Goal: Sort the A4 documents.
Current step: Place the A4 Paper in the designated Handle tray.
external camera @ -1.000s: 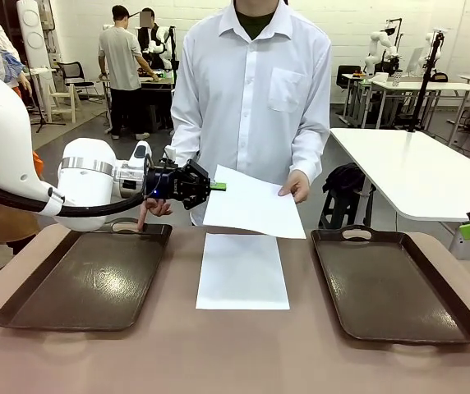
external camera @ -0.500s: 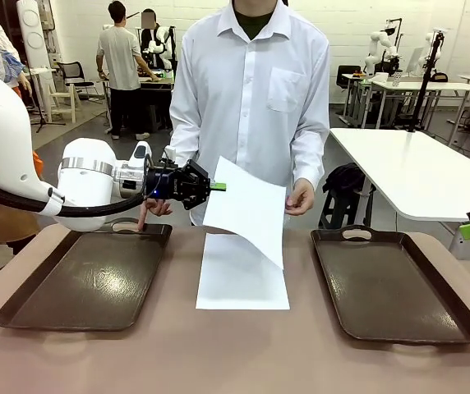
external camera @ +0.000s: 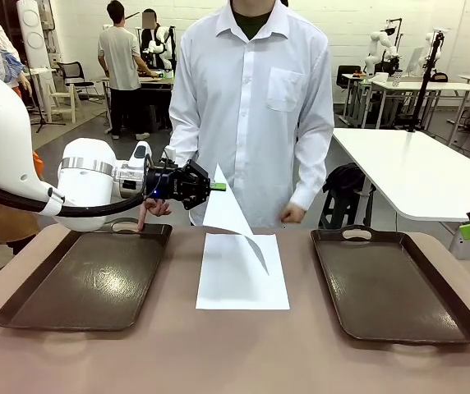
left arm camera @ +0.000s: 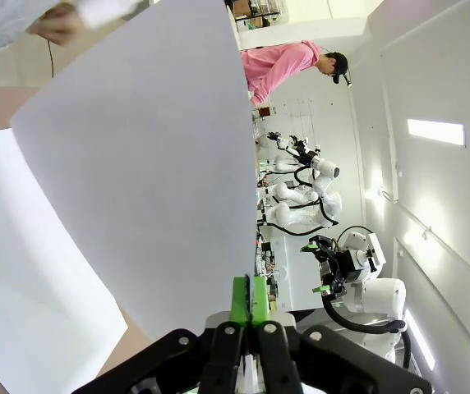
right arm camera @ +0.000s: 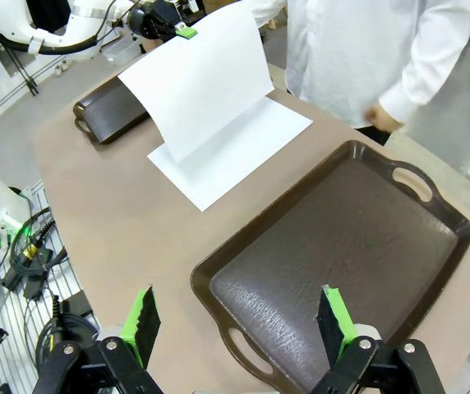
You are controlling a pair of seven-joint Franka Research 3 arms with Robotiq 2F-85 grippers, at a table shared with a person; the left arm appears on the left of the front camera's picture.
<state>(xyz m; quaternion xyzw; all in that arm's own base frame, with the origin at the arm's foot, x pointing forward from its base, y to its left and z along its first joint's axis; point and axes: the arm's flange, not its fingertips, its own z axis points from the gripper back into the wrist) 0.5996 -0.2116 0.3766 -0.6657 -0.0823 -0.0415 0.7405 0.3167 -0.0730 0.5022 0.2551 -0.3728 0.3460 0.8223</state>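
Table (external camera: 136, 361): my left hand (external camera: 217, 186) pinches drooping A4 sheet (external camera: 223, 215) by 1 corner, so cld slip/tear; right hand (right arm camera: 239, 320) open.

A dark brown, handled rectangular tray (external camera: 83, 283) lies at the left of the tan tabletop (external camera: 243, 353). A second matching tray (external camera: 395, 283) lies at the right. A white rectangular table (external camera: 420, 172) stands beyond.

The hanging sheet (external camera: 223, 213) and flat sheet (external camera: 241, 286) are thin matt paper; both trays (external camera: 83, 283) look grainy and faintly glossy.
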